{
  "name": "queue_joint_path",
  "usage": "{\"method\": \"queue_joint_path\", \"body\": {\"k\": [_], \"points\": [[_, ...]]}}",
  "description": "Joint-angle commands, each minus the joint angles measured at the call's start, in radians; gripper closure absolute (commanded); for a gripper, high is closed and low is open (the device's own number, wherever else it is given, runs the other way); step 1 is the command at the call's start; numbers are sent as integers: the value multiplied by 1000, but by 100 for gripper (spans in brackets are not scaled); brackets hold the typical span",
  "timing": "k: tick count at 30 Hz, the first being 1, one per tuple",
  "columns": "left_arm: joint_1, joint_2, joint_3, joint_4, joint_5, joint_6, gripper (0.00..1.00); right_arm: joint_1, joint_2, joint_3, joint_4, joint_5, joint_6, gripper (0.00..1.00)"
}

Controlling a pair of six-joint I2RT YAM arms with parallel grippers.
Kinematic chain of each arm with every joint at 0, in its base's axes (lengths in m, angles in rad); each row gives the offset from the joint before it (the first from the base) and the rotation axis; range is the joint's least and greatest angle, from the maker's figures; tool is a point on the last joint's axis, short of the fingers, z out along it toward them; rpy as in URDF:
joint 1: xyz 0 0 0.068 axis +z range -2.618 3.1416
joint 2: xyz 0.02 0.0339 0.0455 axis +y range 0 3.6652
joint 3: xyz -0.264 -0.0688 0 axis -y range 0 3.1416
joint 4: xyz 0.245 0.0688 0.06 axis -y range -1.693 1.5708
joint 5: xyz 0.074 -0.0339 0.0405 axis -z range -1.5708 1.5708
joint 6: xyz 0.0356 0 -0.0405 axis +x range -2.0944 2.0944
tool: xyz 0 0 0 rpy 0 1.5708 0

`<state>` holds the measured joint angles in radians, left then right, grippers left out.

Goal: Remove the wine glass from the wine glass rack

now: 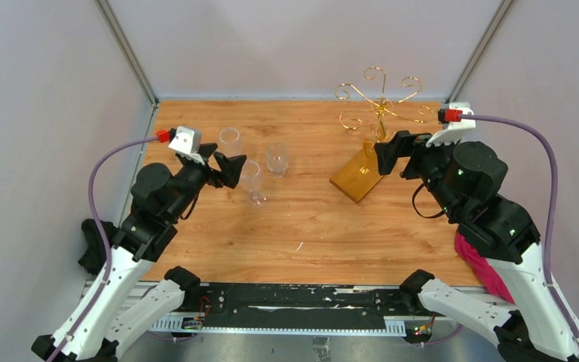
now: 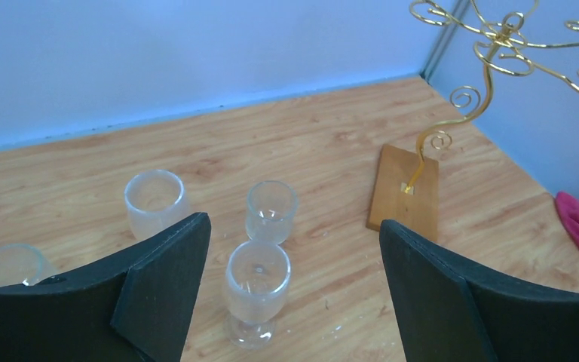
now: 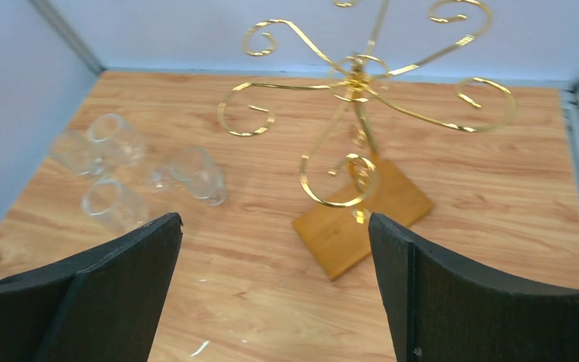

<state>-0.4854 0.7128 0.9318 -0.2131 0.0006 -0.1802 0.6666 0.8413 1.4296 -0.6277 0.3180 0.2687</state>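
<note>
The gold wire wine glass rack (image 1: 379, 96) stands at the back right on its amber base (image 1: 358, 176). Its curled arms carry no glass in any view; it also shows in the left wrist view (image 2: 497, 45) and the right wrist view (image 3: 358, 83). Several clear wine glasses stand upright on the table at left centre, among them one at the back (image 1: 230, 138), one in the middle (image 1: 277, 158) and the nearest (image 1: 252, 182). My left gripper (image 1: 228, 163) is open and empty just left of the nearest glass (image 2: 256, 290). My right gripper (image 1: 392, 154) is open and empty beside the rack base (image 3: 362, 219).
A pink cloth (image 1: 481, 265) lies at the table's right edge under the right arm. Grey walls enclose the wooden table (image 1: 301, 234) on three sides. One more glass (image 2: 7, 265) stands at the far left of the left wrist view.
</note>
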Motion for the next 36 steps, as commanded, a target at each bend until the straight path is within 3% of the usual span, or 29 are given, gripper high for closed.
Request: {"method": "queue_joint_path", "body": {"k": [1,8,36], "points": [[-9,-107,-105,188,-94,-7,12,-7,-45,-68,18,247,-73,1],[-9,-182,-135,179,-149,17,11,-6,-74,-130,42,398,-112,1],[-9,-152,-110,145,-151,8,10,-7,-90,-135,30,427,-135,1]]}}
